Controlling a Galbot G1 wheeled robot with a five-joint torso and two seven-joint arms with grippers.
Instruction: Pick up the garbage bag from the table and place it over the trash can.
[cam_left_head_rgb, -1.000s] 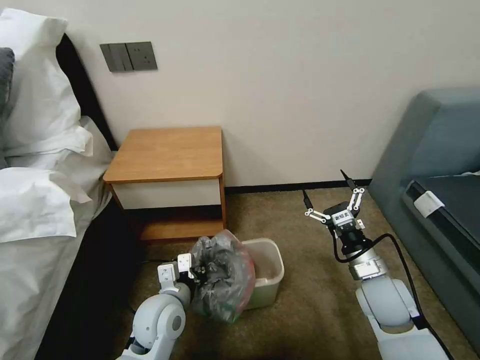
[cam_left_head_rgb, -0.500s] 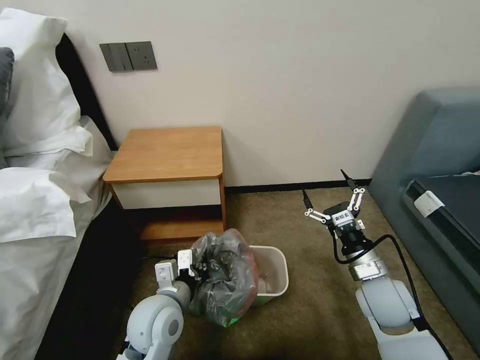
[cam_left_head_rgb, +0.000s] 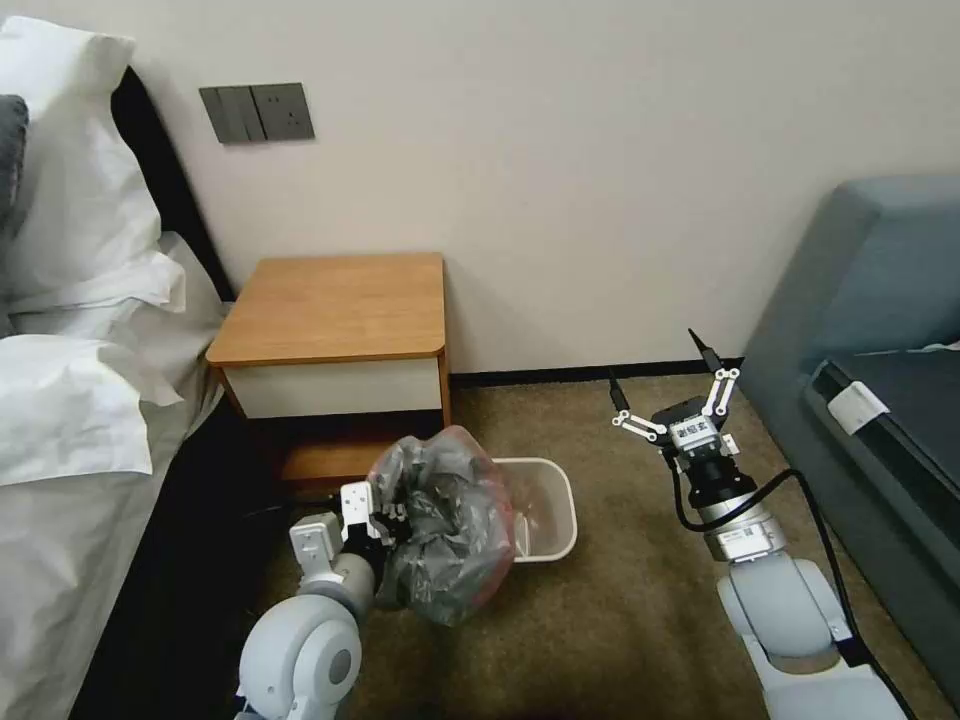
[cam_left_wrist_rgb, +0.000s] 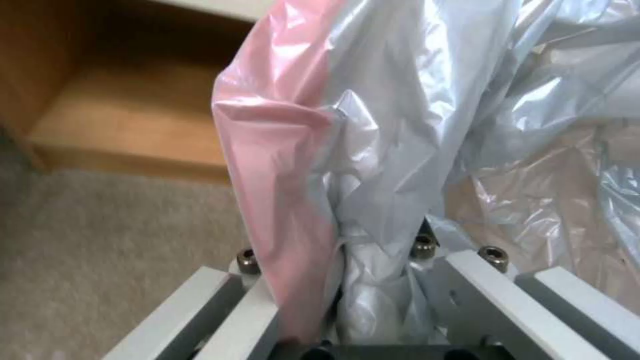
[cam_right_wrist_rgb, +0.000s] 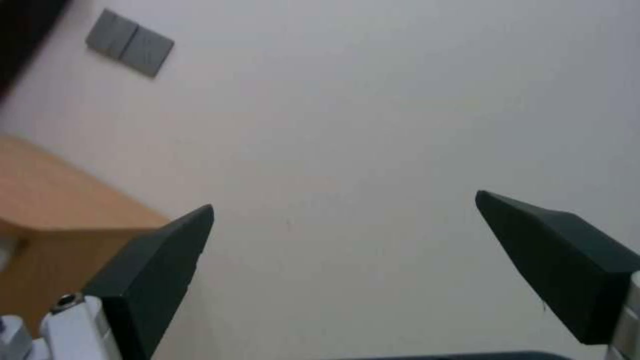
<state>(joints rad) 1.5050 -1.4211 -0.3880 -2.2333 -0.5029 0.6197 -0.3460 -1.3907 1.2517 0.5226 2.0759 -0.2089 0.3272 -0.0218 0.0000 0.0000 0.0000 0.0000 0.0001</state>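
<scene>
The garbage bag (cam_left_head_rgb: 445, 530), crinkled grey film with a pinkish-red edge, hangs bunched over the carpet and covers the left end of the trash can (cam_left_head_rgb: 556, 478). My left gripper (cam_left_head_rgb: 385, 525) is shut on the garbage bag (cam_left_wrist_rgb: 400, 125). In the left wrist view the film is pinched between the left gripper's (cam_left_wrist_rgb: 373, 300) jaws. Whether the film lies over the can's rim cannot be told. The table (cam_left_head_rgb: 335, 305) stands behind, its top bare. My right gripper (cam_left_head_rgb: 655, 362) is raised to the right of the can, open with nothing in it, and its wrist view has the right gripper (cam_right_wrist_rgb: 343, 202) facing the wall.
A bed with white pillows (cam_left_head_rgb: 70, 400) runs along the left. A grey-blue sofa (cam_left_head_rgb: 870, 300) stands at the right. Open carpet (cam_left_head_rgb: 600, 620) lies between the can and the sofa. The table's lower shelf (cam_left_wrist_rgb: 120, 125) is close behind the bag. Wall switches (cam_left_head_rgb: 257, 112) sit above the table.
My left arm has risen with the bag still in its gripper. The trash can has shifted slightly away from me. The right gripper has barely moved.
</scene>
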